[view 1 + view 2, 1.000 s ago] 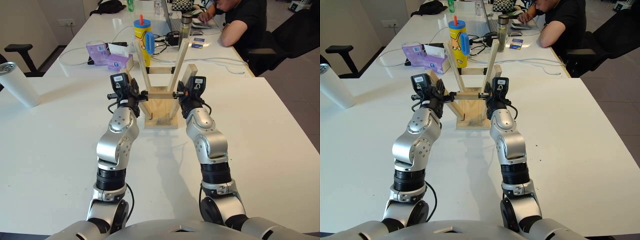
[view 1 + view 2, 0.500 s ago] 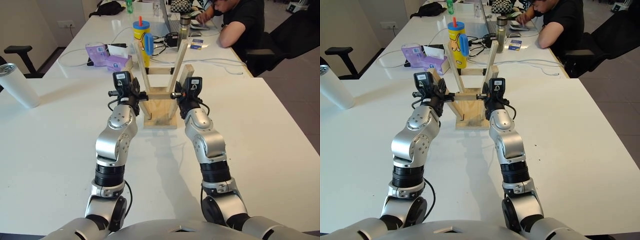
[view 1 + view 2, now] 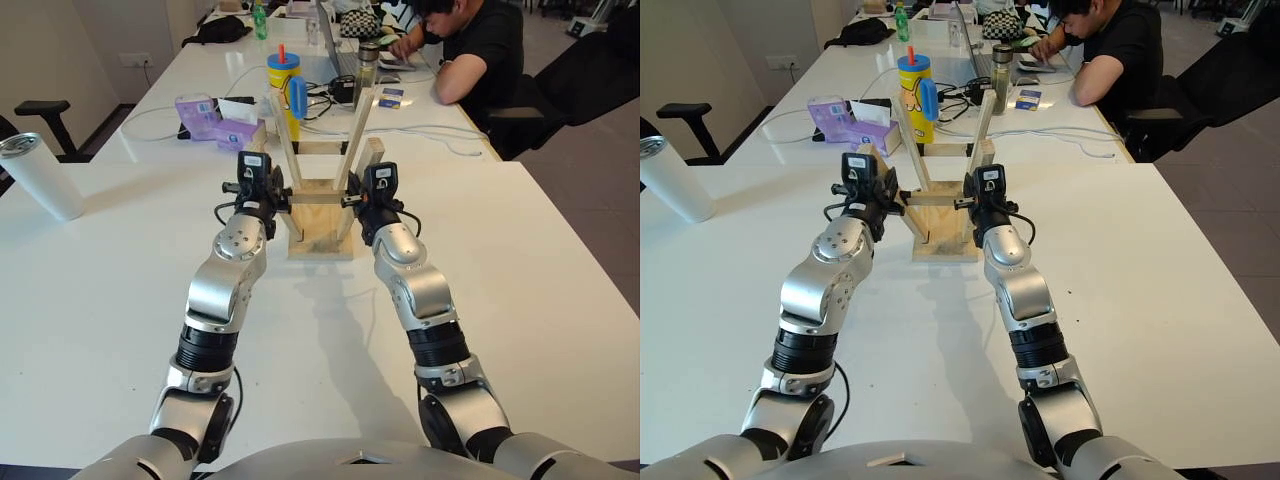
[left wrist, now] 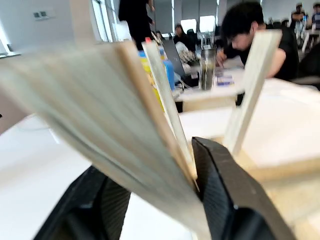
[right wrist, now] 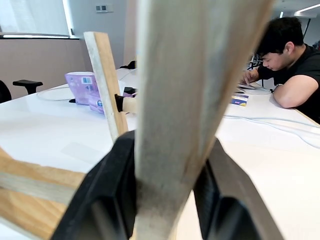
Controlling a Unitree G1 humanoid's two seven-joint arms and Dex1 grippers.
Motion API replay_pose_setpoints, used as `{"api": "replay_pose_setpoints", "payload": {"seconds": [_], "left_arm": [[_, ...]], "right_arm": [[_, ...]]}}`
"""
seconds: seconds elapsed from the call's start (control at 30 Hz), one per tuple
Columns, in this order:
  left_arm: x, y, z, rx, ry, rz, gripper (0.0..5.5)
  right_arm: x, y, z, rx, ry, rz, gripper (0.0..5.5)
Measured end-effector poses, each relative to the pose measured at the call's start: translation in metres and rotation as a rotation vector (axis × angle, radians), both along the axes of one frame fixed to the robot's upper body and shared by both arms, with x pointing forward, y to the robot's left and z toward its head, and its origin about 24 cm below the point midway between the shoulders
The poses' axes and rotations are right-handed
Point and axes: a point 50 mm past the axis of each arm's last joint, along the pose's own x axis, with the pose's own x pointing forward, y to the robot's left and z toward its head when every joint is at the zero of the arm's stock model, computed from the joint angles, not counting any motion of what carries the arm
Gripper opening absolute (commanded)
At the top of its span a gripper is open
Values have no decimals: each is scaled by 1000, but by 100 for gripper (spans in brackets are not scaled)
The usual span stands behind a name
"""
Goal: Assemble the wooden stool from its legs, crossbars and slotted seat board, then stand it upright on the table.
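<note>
The stool [image 3: 320, 205] sits upside down on the white table [image 3: 520, 290], its seat [image 3: 322, 243] flat on the top and its legs pointing up and splaying outward. A crossbar [image 3: 318, 186] runs between the two near legs, and a second one [image 3: 318, 147] joins the two far legs behind it. The left gripper [image 4: 170, 192] is clenched on the left leg [image 4: 125, 125] at the stool's near left corner, a black finger [image 4: 227, 190] pressed against each face of the wood. The right gripper [image 5: 165, 200] is likewise clamped on the right leg [image 5: 185, 100] at the stool's near right corner, with its fingers [image 5: 117, 185] hugging both sides. Both grips are at about the height of the near crossbar. Beyond the stool stands a yellow cup [image 3: 284, 75] with a blue handle, and just left of that a purple box [image 3: 213, 116]. A bottle [image 3: 368, 60] is beyond the stool to the right. A white tumbler [image 3: 40, 175] stands well apart to the stool's left
</note>
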Motion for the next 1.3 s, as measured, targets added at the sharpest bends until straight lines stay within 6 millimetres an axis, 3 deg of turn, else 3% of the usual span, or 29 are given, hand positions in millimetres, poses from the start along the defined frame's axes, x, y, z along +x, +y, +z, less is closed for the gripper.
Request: {"api": "replay_pose_setpoints", "payload": {"seconds": [0.53, 0.73, 0.97, 1.3], "left_arm": [[10, 3, 3, -17, -56, 40, 260], [9, 3, 12, -109, -102, 39, 261], [8, 4, 19, -108, -159, 28, 261], [9, 11, 14, -143, -107, 46, 261]], "right_arm": [[6, -1, 2, 54, 69, -21, 123], [6, -6, -5, 71, 111, -42, 225], [8, -10, 3, 129, 47, -66, 225], [9, -8, 14, 159, -11, -37, 225]]}}
